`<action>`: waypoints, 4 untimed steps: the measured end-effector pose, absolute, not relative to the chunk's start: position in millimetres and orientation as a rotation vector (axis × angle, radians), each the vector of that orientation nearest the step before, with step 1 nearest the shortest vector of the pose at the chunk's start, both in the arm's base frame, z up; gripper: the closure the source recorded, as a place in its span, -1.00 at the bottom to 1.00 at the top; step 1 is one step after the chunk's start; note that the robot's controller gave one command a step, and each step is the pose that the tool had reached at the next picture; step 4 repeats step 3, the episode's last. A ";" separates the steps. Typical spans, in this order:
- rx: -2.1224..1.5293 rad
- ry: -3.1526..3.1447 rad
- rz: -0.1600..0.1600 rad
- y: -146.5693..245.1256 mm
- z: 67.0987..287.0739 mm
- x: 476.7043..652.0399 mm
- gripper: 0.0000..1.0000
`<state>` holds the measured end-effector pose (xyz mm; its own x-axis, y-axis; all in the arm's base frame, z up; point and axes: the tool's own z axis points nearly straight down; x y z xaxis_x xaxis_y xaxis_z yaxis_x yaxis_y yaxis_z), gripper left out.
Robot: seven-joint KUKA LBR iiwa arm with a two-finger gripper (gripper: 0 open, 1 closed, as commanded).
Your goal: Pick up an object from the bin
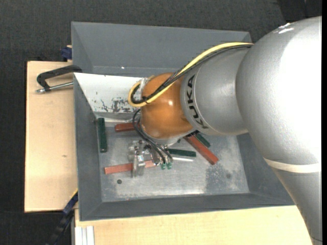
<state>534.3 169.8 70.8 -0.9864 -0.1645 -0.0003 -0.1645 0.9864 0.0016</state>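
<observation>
The gripper [137,165] is low in the grey bin [225,180], right at a flat red stick [116,169] lying on the floor toward the front left. The stick passes under the fingers, and it cannot be told whether they are spread or pinching it. A dark green stick [102,134] lies well apart by the left wall. More red and green sticks [203,151] lie crossed under the arm's orange cover [161,111].
</observation>
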 end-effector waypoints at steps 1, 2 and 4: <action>-0.259 3.131 0.002 169.7 70.7 534.4 1.00; -0.259 3.134 0.002 169.4 75.1 533.1 1.00; -0.260 3.135 0.001 169.4 93.5 532.4 1.00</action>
